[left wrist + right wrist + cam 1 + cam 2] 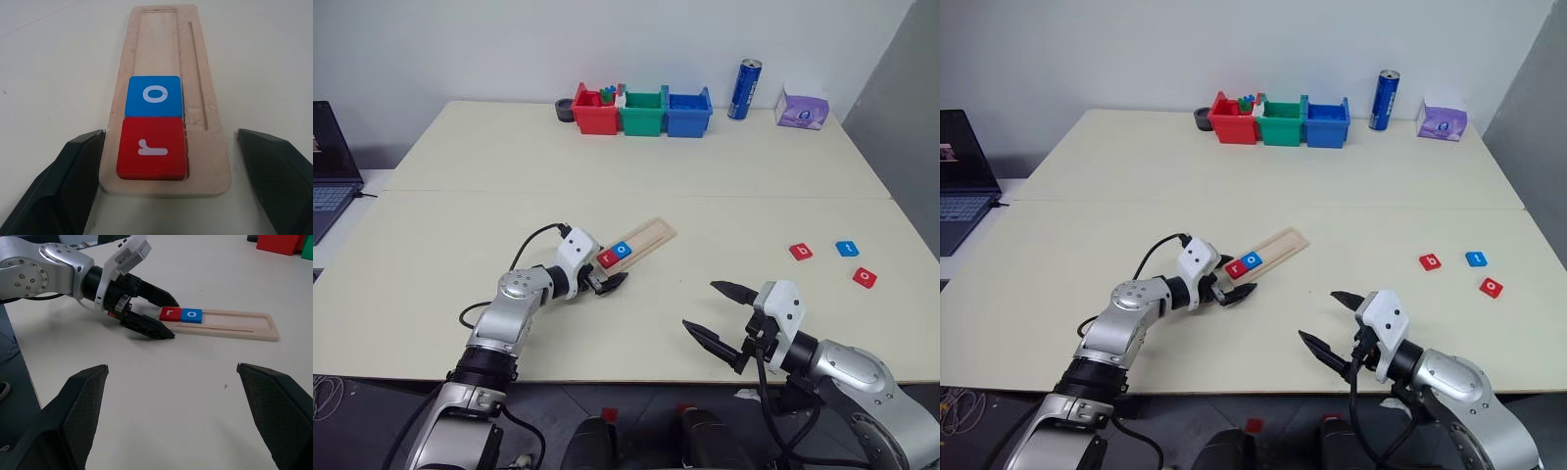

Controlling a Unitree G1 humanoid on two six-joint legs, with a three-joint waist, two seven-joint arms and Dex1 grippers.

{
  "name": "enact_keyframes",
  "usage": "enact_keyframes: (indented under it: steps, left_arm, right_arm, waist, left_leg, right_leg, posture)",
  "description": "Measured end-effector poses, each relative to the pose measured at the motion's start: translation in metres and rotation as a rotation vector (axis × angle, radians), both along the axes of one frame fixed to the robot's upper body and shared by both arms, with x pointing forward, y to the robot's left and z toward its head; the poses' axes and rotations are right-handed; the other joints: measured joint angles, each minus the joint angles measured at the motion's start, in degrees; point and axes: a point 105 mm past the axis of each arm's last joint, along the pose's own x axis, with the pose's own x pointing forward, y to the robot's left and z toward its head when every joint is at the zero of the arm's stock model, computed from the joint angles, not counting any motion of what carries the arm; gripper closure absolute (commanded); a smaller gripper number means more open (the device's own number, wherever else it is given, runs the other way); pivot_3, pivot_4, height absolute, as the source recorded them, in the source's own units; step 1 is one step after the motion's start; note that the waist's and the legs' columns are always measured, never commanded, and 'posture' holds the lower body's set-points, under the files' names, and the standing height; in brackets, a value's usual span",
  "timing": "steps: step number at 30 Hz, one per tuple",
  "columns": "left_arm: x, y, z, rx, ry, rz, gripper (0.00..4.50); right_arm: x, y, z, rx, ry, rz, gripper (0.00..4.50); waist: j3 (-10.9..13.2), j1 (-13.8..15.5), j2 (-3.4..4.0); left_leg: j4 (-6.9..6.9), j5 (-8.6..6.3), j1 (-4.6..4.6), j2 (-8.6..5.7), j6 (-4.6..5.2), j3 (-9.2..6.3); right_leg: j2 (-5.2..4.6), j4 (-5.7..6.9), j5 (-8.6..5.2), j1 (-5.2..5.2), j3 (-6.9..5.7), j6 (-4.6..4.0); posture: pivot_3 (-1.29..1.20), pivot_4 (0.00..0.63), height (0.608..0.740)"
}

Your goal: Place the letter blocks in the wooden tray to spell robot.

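Wooden tray lies diagonal mid-tabletop; red r block and blue o block touching at its near end. Left gripper jaws released, straddling that end. Right gripper jaws released above tabletop. 3 loose blocks: red b, blue t, red o at right

Bare cream tabletop lies open across the frame's middle between the light-wood tray at centre, whose lower-left end the spread-fingered left gripper straddles, and three loose letter tiles at right.
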Motion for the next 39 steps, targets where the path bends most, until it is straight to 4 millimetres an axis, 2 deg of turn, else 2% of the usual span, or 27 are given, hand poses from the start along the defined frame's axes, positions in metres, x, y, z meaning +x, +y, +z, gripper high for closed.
enact_keyframes:
  steps: [8, 11, 13, 23, 27, 32, 39]
  left_arm:
    - [0.004, 0.001, 0.000, 0.008, 0.040, 0.013, 0.00]
    - [0.004, 0.001, 0.000, 0.008, 0.056, 0.019, 0.51]
    - [0.004, 0.001, 0.000, 0.008, 0.061, 0.020, 1.09]
    - [0.000, 0.003, 0.002, 0.029, 0.071, -0.019, 1.12]
    - [-0.016, -0.005, 0.003, 0.061, 0.082, -0.172, 1.12]
    - [-0.039, -0.023, -0.001, 0.099, 0.100, -0.388, 1.12]
    - [-0.064, -0.056, -0.006, 0.143, 0.092, -0.679, 1.12]
  right_arm:
    - [-0.002, 0.003, -0.002, 0.001, 0.011, 0.014, 0.03]
    - [-0.002, 0.003, -0.003, -0.005, 0.010, 0.015, 0.00]
    - [-0.002, 0.003, -0.003, -0.007, 0.010, 0.015, 0.00]
    - [-0.002, 0.003, -0.004, -0.008, 0.012, 0.016, 0.00]
    - [-0.007, -0.003, -0.010, -0.021, 0.044, 0.003, 0.00]
    - [-0.022, -0.022, -0.019, -0.106, 0.101, 0.019, 0.00]
    - [-0.022, -0.064, -0.012, -0.234, 0.097, -0.024, 0.00]
  waist:
    - [0.0, 0.0, -0.02]
    - [0.0, 0.0, -0.02]
    - [0.0, 0.0, -0.02]
    - [-0.1, 0.0, -0.02]
    - [-0.1, 0.0, -0.02]
    - [0.0, 0.4, -0.07]
    - [0.0, 0.3, -0.08]
  left_leg:
    - [0.02, 0.00, 0.02, -0.01, 0.00, 0.00]
    - [0.03, 0.00, 0.04, -0.01, 0.00, 0.00]
    - [0.03, 0.00, 0.05, -0.01, 0.00, 0.00]
    - [0.02, 0.00, 0.05, 0.00, 0.00, 0.00]
    - [0.00, 0.00, 0.01, 0.00, 0.00, 0.01]
    - [0.06, 0.00, -0.06, -0.06, 0.00, 0.02]
    - [0.09, 0.00, -0.04, -0.11, 0.01, 0.08]
  right_leg:
    - [0.00, 0.02, 0.00, 0.01, 0.00, 0.00]
    - [0.00, 0.03, 0.01, 0.03, 0.01, 0.00]
    - [0.01, 0.03, 0.01, 0.03, 0.01, 0.01]
    - [0.02, 0.02, 0.00, 0.03, 0.01, 0.00]
    - [-0.01, -0.01, -0.01, 0.02, 0.01, 0.01]
    - [-0.06, -0.04, -0.02, 0.02, -0.02, 0.03]
    - [0.03, 0.00, -0.02, 0.03, -0.02, 0.03]
  posture:
    - [0.00, 0.150, 0.740]
    - [0.00, 0.150, 0.740]
    - [0.00, 0.150, 0.740]
    - [0.00, 0.150, 0.740]
    - [0.00, 0.150, 0.740]
    - [0.00, 0.150, 0.740]
    - [0.00, 0.150, 0.740]
